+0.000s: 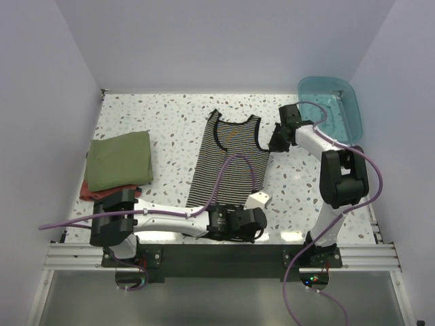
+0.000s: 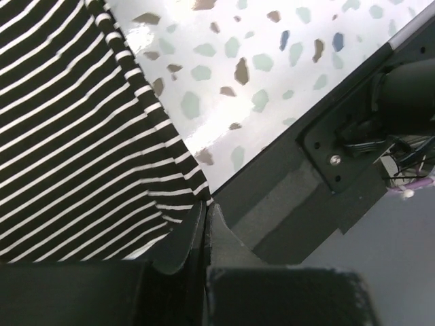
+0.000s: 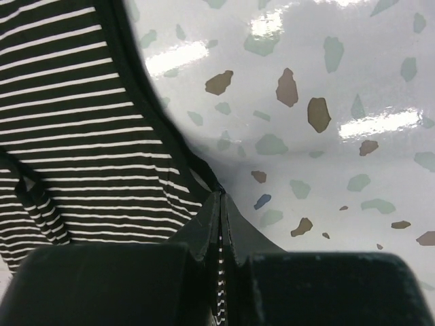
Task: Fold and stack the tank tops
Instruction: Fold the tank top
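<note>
Wrist views show me what overhead can't: left gripper and right gripper each pinching the striped top. I count one striped and one green top, folded mid-left.

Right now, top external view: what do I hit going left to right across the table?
folded olive-green tank top → striped tank top → right tool, shut on that top's armhole edge → teal bin

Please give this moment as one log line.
left jaws: shut on striped tank top hem | right jaws: shut on its armhole | green tank top: folded
</note>
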`<state>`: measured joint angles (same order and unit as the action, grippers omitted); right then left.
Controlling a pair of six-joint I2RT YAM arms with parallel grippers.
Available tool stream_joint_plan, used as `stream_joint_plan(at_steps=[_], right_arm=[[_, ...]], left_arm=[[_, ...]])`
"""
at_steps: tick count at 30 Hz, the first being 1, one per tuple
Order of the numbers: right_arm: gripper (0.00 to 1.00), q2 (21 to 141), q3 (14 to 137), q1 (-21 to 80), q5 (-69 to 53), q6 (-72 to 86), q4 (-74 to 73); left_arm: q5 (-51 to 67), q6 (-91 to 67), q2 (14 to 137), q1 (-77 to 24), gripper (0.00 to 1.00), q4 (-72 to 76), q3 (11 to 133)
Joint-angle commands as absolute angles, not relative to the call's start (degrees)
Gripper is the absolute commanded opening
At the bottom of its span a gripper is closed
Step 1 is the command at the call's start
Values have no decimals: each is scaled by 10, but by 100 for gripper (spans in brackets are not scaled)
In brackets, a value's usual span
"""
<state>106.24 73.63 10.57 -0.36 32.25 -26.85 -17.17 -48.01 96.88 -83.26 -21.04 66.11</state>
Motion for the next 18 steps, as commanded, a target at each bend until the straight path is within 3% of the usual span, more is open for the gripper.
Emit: stream_joint_plan(at_steps=[1, 18], right_arm=[[0, 1032, 769, 119, 3, 319, -281], [0, 1151, 932, 286, 76, 370, -318]], left_arm=[[-176, -518, 928, -824, 0, -156, 613], [-257, -714, 749, -817, 0, -257, 412]])
